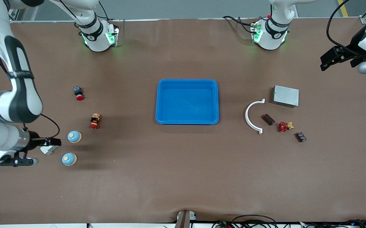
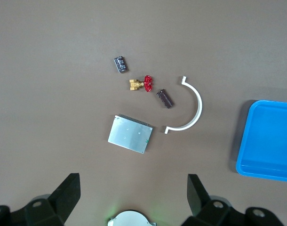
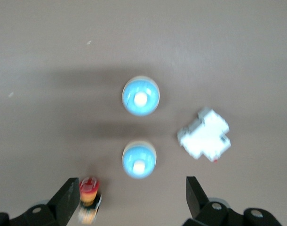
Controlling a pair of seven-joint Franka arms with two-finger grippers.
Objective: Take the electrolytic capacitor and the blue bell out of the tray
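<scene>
While your right gripper (image 3: 129, 200) hangs open over the two blue bells (image 1: 74, 136), your left gripper (image 2: 131, 197) waits open over bare table near the capacitor (image 1: 268, 119); no writing reads.

You've got two bells (image 1: 74, 136) (image 1: 69, 159), two red buttons (image 1: 78, 93) (image 1: 95, 121), two capacitors (image 1: 268, 119) (image 1: 300, 137), one tray (image 1: 186, 120), clamp (image 1: 250, 116), valve (image 1: 284, 126), metal box (image 1: 285, 96), white block (image 3: 204, 134).

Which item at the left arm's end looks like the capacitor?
Start at the blue tray and go toward the left arm's end, past the white curved bracket. The capacitor lies beside it: a small dark brown block, plain next to the red-handled valve.
</scene>
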